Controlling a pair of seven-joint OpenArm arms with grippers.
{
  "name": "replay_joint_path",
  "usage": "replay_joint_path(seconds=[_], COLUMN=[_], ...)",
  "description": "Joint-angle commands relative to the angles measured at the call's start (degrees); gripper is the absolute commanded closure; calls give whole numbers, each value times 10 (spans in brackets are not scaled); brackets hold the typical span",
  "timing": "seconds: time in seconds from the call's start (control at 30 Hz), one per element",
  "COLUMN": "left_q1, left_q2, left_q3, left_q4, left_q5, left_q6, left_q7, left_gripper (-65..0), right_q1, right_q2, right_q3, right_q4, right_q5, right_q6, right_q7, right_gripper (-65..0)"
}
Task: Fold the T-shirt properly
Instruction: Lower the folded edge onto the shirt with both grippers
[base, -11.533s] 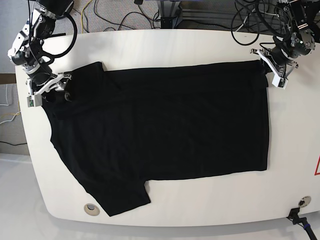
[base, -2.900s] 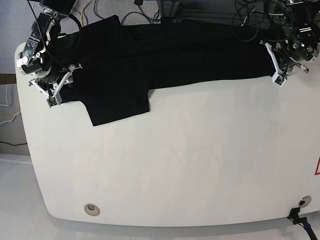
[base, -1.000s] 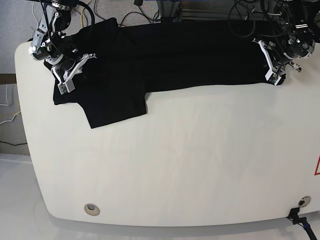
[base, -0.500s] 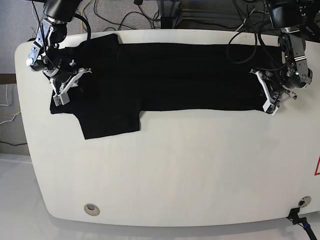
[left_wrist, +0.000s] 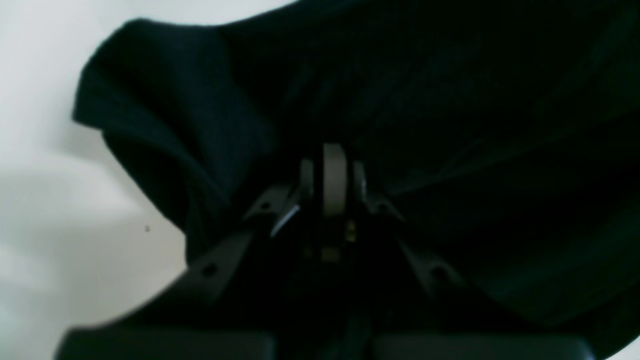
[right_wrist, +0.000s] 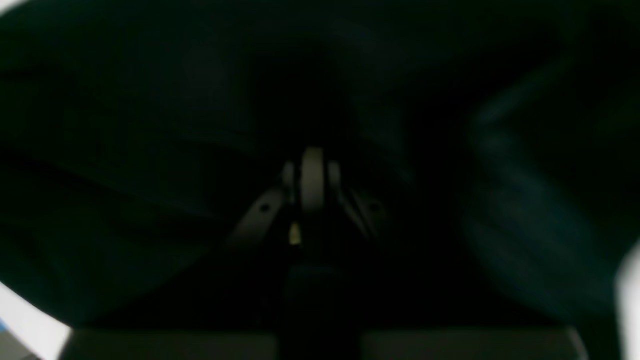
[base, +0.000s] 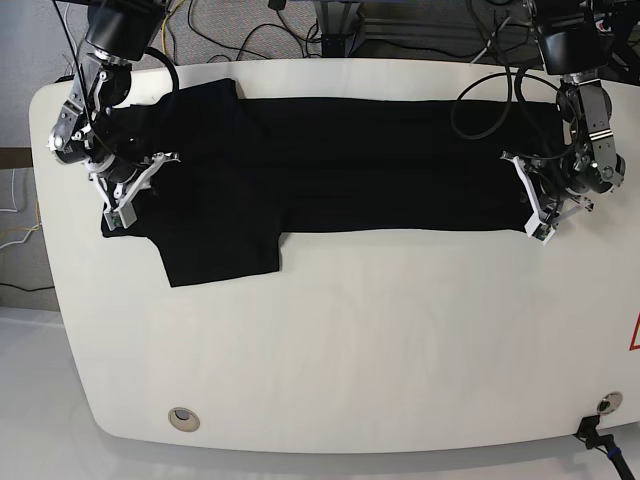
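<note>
The black T-shirt (base: 380, 165) lies as a long folded band across the far half of the white table (base: 400, 340), with one sleeve (base: 222, 250) sticking out toward the front at the left. My left gripper (base: 537, 218) is at the band's right end, shut on the cloth's front corner. My right gripper (base: 117, 205) is at the left end, shut on the cloth near the sleeve. The left wrist view shows the left gripper (left_wrist: 332, 156) pinching dark cloth (left_wrist: 450, 125) beside bare table. In the right wrist view the right gripper (right_wrist: 312, 161) is pinched shut, with black fabric (right_wrist: 150, 125) all around it.
Cables (base: 250, 35) and a metal stand (base: 340, 25) lie behind the table's far edge. Round holes sit at the front left (base: 182, 417) and front right (base: 605, 403) of the table. A red mark (base: 634, 335) shows at the right edge.
Both grippers have come forward and down with the cloth. The shirt, earlier draped over the far edge, now lies flat on the table as a band.
</note>
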Motion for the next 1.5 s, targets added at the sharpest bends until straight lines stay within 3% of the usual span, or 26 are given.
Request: replay_joint_path(seconds=[0.0,0.07,0.27,0.37,0.43,0.57,0.73,0.9,1.07,1.2,1.33,1.37,1.47], left_q1=[-14,-16,-16,-16,-16,-16,-16,-16,-16,-15,-15,-15,-15], left_q2=[-16,-15,-14,-14,-14,-14,-13,-13,-13,-13,-13,-13,-13], left_q3=[-3,-3,0,0,0,0,0,0,0,0,0,0,0], left_q4=[20,36,46,46,46,47,47,47,47,47,47,47,44], left_q5=[24,24,24,24,24,24,23,23,23,23,23,23,23], left_q6=[6,6,6,6,6,6,6,6,6,6,6,6,6], left_q7=[19,19,20,20,20,20,20,20,20,20,20,20,20], left_gripper=[0,0,0,0,0,0,0,0,0,0,0,0,0], right_q1=[23,37,135,178,199,234,235,233,231,223,223,224,219], right_q2=[9,8,-4,-5,-5,-1,-5,-30,-46,-56,-54,-54,-56], right_q3=[5,5,3,2,2,1,0,-1,-63,-65,-66,-64,-62], right_q4=[83,118,80,-2,-64,-191,-270,-285,-273,-252,-249,-233,-136], right_q5=[-7,-7,-29,-57,-79,-118,-134,-133,-128,-128,-127,-127,-125], right_q6=[-4,-4,-5,-6,-6,-6,-5,-5,-5,-6,-5,-5,-4], right_q7=[-32,-46,-52,-1,42,111,170,171,168,168,165,153,76], right_gripper=[0,-31,-319,-420,-434,-432,-431,-430,-421,-273,-30,0,0])
